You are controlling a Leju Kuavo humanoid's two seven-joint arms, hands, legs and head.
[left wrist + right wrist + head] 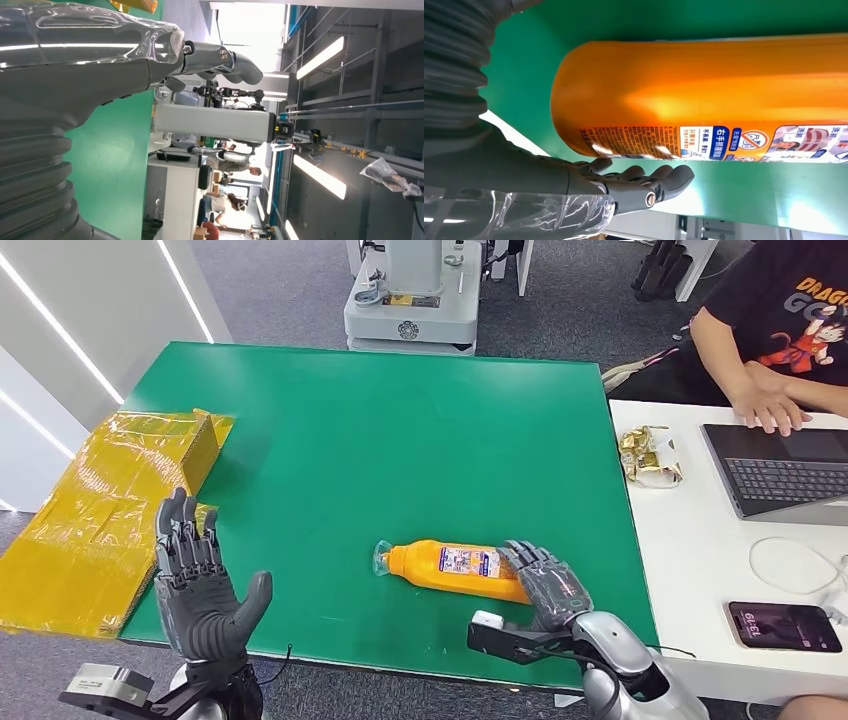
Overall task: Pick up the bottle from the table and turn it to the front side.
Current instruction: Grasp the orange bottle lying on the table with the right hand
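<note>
One bottle (455, 567), orange plastic w/ clear cap and a printed label, lying on its side on the green table (400, 440), near the front edge, cap end pointing to my left. My right hand (545, 585) sits at its base end, fingers draped over the far side of the bottle; the right wrist view shows my fingers (644, 182) stretched along the label side, just beside it. Can't tell if they're pressing on it, and the bottle isn't lifted.

My left hand (200, 590) is up over the front-left corner, palm open, fingers spread wide, holding nothing.

One yellow cardboard box (110, 510), glossy w/ tape, hangs off the table's left side. Table top is matte green, smooth.

To the right, a white desk (690, 540): one laptop (785, 470), one phone (785, 627), one crumpled gold wrapper (650, 455), a white cable. One person (770, 330) in a dark printed tee sits there, hand by the laptop. Grey carpet floor; one white machine base (410, 300) beyond the table.
</note>
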